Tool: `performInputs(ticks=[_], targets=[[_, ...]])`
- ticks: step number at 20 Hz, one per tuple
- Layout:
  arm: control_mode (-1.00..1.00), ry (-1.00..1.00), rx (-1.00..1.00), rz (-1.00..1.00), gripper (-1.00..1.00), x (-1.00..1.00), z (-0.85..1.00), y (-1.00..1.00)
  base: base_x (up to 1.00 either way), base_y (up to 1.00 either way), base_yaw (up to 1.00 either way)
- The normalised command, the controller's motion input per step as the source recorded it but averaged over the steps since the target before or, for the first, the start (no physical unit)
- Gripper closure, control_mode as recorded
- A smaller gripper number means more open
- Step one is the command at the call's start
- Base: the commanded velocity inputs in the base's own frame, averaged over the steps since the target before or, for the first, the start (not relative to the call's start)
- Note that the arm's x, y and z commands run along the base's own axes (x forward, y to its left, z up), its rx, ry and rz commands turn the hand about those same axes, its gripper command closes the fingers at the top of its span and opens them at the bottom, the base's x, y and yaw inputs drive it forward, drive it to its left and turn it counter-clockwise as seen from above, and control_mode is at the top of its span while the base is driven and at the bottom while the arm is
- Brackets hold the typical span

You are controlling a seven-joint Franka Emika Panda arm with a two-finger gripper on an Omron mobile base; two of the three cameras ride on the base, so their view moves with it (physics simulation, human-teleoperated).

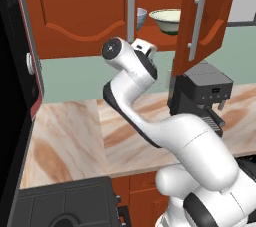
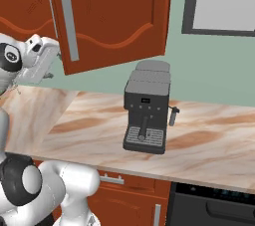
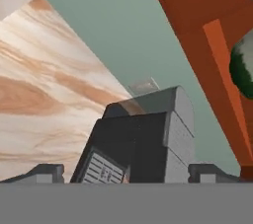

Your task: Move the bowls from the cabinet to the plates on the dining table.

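Counter (image 1: 70,136) and coffee machine (image 1: 202,91) viewed from behind the arm's left, looking forward and down, same counter and machine (image 2: 147,113) taken from its right, machine (image 3: 143,141) seen close and rolled by the hand camera.

Red-brown cabinet (image 1: 80,11), green-banded cream bowl (image 1: 167,20)

Two bowls sit upright side by side in the open cabinet (image 1: 80,16), above the jaws: a cream bowl (image 1: 167,20) with a green band, right, and a pale grey-blue bowl (image 1: 141,18), left, half hidden by a door.
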Motion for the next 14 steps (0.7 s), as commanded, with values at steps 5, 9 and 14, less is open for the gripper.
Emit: performInputs(ticks=[5,9,14], targets=[[-1.00,0.00,-0.34,0.00,-1.00,0.24,0.00,-0.20,0.00,0.00,0.00],[-1.00,0.00,-0.31,0.00,-1.00,0.09,0.00,-0.34,0.00,0.00,0.00],[-1.00,0.00,-0.26,0.00,-1.00,0.07,0.00,-0.43,0.00,0.00,0.00]])
